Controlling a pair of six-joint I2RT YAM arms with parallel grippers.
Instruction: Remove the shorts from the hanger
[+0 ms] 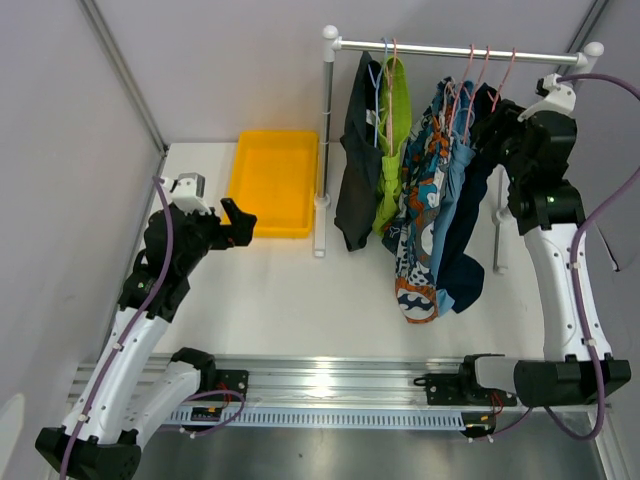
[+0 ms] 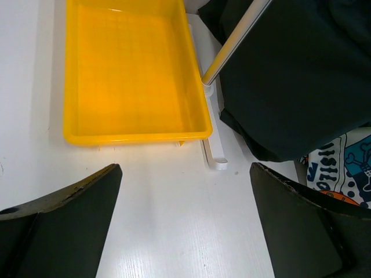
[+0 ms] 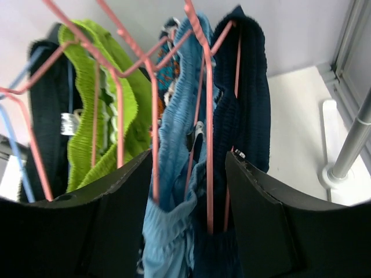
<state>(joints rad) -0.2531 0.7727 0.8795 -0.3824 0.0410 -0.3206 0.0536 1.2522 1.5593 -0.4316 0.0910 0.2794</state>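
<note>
Five pairs of shorts hang on wire hangers from a white rail (image 1: 450,50): charcoal-black (image 1: 357,170), lime green (image 1: 395,130), patterned orange, teal and white (image 1: 420,230), light blue (image 1: 452,200) and navy (image 1: 470,240). My right gripper (image 1: 497,120) is open at the rail's right end. In the right wrist view its fingers (image 3: 261,214) straddle the waistbands of the light blue shorts (image 3: 177,174) and the navy shorts (image 3: 243,104) on pink hangers (image 3: 206,116). My left gripper (image 1: 238,222) is open and empty above the table, near the yellow tray (image 1: 272,180).
The rack stands on white posts: the left post (image 1: 325,140) beside the yellow tray (image 2: 133,69), the right post (image 3: 353,145) close to my right wrist. Grey walls close in the back and both sides. A metal rail (image 1: 330,390) runs along the near edge.
</note>
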